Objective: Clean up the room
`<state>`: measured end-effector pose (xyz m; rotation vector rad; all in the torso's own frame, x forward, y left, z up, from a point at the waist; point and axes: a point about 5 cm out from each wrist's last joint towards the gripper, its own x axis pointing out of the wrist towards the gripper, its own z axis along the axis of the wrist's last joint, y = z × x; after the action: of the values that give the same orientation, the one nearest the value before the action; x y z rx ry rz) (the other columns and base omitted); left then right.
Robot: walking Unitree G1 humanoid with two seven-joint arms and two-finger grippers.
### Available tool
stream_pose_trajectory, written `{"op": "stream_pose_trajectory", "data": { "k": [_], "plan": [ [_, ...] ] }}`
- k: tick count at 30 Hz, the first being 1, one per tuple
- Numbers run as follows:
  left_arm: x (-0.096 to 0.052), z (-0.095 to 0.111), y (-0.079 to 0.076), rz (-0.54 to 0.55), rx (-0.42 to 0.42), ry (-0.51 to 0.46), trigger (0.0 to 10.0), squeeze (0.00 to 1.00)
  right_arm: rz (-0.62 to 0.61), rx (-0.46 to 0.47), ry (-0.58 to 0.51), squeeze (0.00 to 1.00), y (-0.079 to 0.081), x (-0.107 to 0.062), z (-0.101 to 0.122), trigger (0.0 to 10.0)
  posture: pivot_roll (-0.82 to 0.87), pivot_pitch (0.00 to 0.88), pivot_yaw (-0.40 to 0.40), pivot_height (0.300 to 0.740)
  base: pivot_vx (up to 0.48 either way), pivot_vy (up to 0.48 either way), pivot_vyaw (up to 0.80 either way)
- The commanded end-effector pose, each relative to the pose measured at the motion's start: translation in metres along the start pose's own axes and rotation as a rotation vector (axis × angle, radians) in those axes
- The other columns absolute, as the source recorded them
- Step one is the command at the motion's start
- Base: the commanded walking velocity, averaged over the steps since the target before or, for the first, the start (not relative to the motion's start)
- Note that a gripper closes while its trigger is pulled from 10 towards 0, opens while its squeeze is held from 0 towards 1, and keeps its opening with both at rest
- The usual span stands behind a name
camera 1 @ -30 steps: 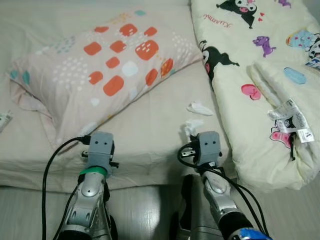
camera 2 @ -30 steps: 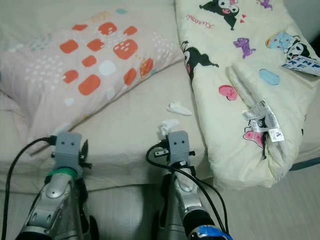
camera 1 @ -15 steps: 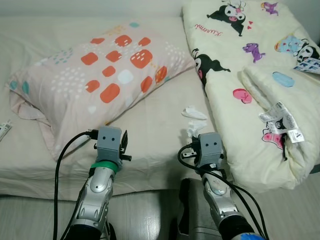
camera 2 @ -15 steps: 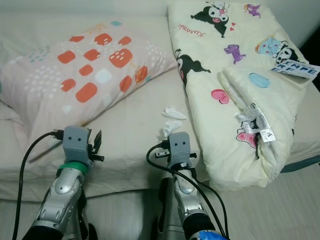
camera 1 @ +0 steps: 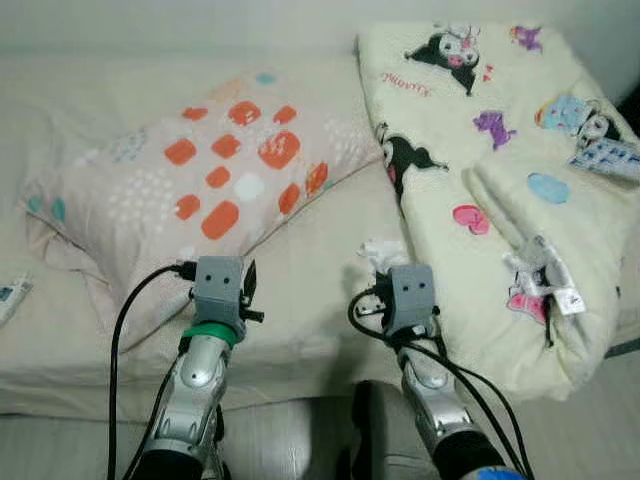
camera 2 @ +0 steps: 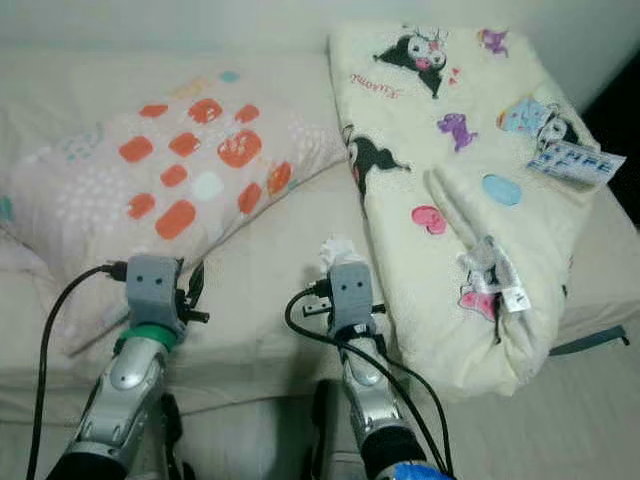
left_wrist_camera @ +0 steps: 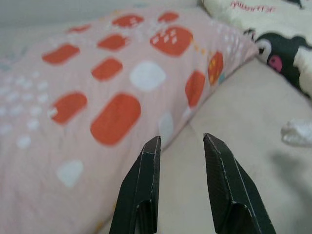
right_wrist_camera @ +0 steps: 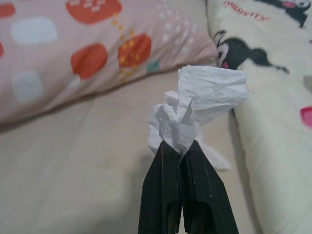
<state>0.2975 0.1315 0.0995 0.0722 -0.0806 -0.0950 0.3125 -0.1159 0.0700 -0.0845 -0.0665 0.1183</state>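
My right gripper [right_wrist_camera: 179,146] is shut on a crumpled white tissue [right_wrist_camera: 200,109], held just above the beige bed sheet [camera 1: 300,280]. In the left eye view the tissue [camera 1: 378,255] sticks up over the right wrist, close to the cartoon-print blanket. A second white tissue [left_wrist_camera: 297,132] lies on the sheet just beyond the held one. My left gripper [left_wrist_camera: 181,141] is open with nothing between its fingers, hovering over the sheet at the near edge of the spotted pillow [camera 1: 200,180].
A folded cream blanket [camera 1: 500,170] with cartoon prints covers the right of the bed, with a printed packet [camera 1: 608,158] on it. A small packet [camera 1: 10,295] lies at the bed's left edge. The bed's front edge and the grey floor [camera 1: 290,440] are below my arms.
The whole view has drifted, showing more of the bed's far side. My left arm has come up and forward over the bed edge. The right gripper stays with the tissue.
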Motion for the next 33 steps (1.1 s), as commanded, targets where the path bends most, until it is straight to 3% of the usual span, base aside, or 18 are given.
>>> {"op": "stream_pose_trajectory", "data": {
  "k": [1, 16, 33],
  "plan": [
    [-0.0052, -0.0091, -0.0016, -0.006, -0.008, 0.028, 10.0, 0.0, 0.011, -0.003, 0.043, 0.0, 0.003, -0.0059, -0.0085, 10.0, 0.02, 0.091, -0.05, 0.647, 0.0, 0.0, 0.0],
    [-0.006, -0.0175, 0.0013, -0.003, 0.023, 0.057, 10.0, 0.0, 0.044, -0.029, 0.058, 0.0, 0.0082, -0.0055, -0.0096, 10.0, 0.02, 0.087, -0.051, 0.652, 0.0, 0.0, 0.0],
    [-0.0037, -0.0163, 0.0002, -0.011, 0.022, 0.045, 10.0, 0.0, 0.046, -0.017, 0.04, 0.0, 0.0071, -0.006, -0.007, 10.0, 0.02, 0.092, -0.045, 0.717, 0.0, 0.0, 0.0]
  ]
}}
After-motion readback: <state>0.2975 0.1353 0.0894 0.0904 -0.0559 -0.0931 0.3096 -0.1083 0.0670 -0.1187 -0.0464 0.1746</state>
